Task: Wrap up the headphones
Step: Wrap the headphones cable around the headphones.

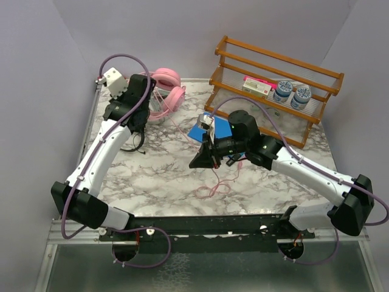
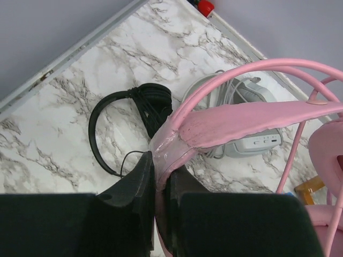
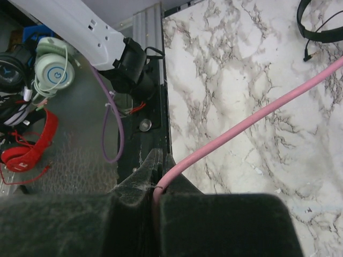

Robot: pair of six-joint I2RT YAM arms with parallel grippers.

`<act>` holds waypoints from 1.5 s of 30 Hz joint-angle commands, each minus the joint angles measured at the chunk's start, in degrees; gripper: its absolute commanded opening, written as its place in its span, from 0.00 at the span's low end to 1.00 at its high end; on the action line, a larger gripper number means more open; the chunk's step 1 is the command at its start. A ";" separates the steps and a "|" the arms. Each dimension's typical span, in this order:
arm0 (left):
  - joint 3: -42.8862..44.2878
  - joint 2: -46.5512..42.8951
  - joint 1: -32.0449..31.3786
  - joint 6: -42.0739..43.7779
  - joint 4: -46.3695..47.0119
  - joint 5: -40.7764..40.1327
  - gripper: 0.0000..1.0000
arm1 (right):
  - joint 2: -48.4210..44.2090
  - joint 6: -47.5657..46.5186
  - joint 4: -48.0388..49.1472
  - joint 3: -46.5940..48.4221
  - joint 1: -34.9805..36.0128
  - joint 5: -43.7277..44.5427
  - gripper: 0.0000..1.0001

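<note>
Firmly, left hand (image 2: 159,174) pinching pink headband (image 2: 241,120), right hand (image 3: 156,184) pinching pink cable (image 3: 257,115) — taut.

We see the pink headphones (image 1: 165,91) left of the rack (image 1: 273,91), headband tilted up. Their pink cable (image 3: 252,121) runs taut, then loops loose in front of the rack. The grey-white headphones (image 2: 249,142) lie flat just beside them, cable bundled. The black headphones (image 2: 153,104) lie flat farther left of the rack.
</note>
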 commanded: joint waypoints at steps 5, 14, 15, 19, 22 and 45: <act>5.03 5.96 -9.29 14.26 3.76 -17.62 0.00 | -2.81 -8.77 -10.51 9.50 0.85 12.89 0.01; -4.32 4.43 -17.11 33.72 7.68 -13.97 0.00 | -5.77 -16.87 -2.37 7.20 0.81 45.80 0.01; -5.48 3.72 -17.73 34.41 7.93 -13.01 0.00 | -5.97 -16.87 -0.76 6.49 0.87 48.73 0.01; -10.28 -0.09 -19.21 36.94 9.78 -7.01 0.00 | -6.97 -16.46 5.55 3.10 0.87 56.72 0.02; -13.31 -3.58 -19.76 39.51 11.15 1.82 0.00 | -6.88 -17.22 10.45 0.72 0.88 61.04 0.02; -14.28 -18.52 -20.40 43.56 3.67 41.34 0.00 | 3.71 -10.43 12.83 0.46 -11.03 55.13 0.09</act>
